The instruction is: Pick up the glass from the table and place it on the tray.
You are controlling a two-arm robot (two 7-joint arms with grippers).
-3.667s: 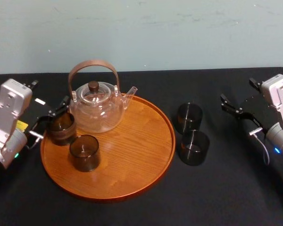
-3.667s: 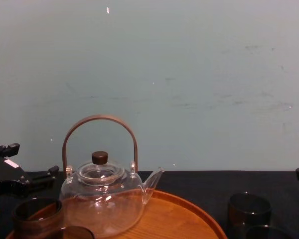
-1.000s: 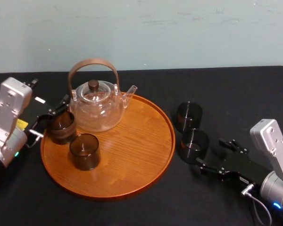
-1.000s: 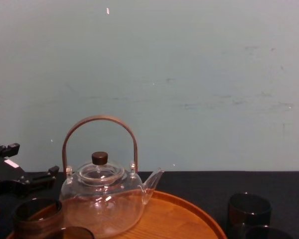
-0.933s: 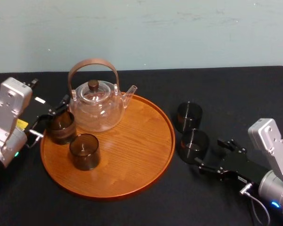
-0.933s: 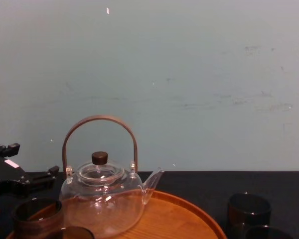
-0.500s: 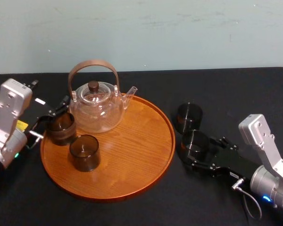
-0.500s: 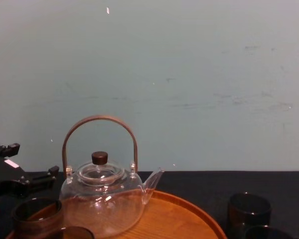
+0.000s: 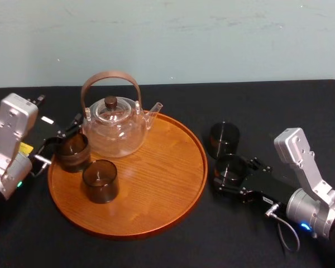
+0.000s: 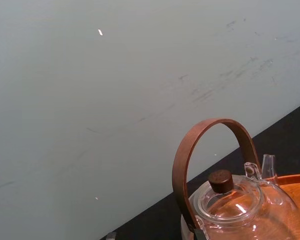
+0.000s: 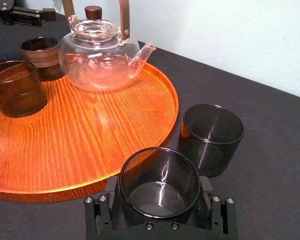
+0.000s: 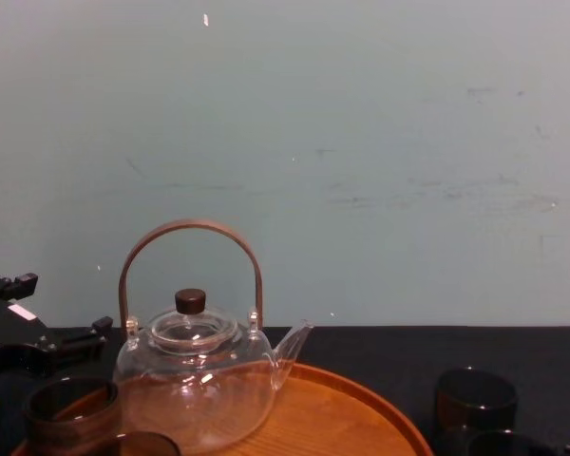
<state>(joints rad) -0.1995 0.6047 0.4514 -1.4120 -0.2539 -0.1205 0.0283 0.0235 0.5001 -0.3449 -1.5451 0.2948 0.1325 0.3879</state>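
— Where is the right gripper?
— The right gripper (image 9: 230, 174) lies low over the table (image 9: 279, 106); its fingers are released and spread wide.
— And the glass?
— The glass (image 9: 230, 166) stands upright between those fingers, one finger on each side of its wall; its base is on the black cloth, not on the tray (image 9: 156, 190).
— How near is the tray?
— Its raised rim runs just past the fingertips, close beside the glass but apart from it.
— Anything else by the fingers?
— The other glass (image 9: 224, 138), dark and upright, stands on the cloth just beyond the fingertips; whether it touches the glass I cannot tell.
— What sits on the tray?
— A clear teapot (image 9: 114, 131) with a wooden arched handle, well beyond the right fingertips; a smoky tumbler (image 9: 100, 180) in front of it; a brown cup (image 9: 72, 151) at the rim farthest from those fingers.
— The left gripper?
— The left gripper (image 9: 60, 139) rests at that far rim, its fingers unclenched and holding nothing; the brown cup stands just at their tips, the teapot just past it.
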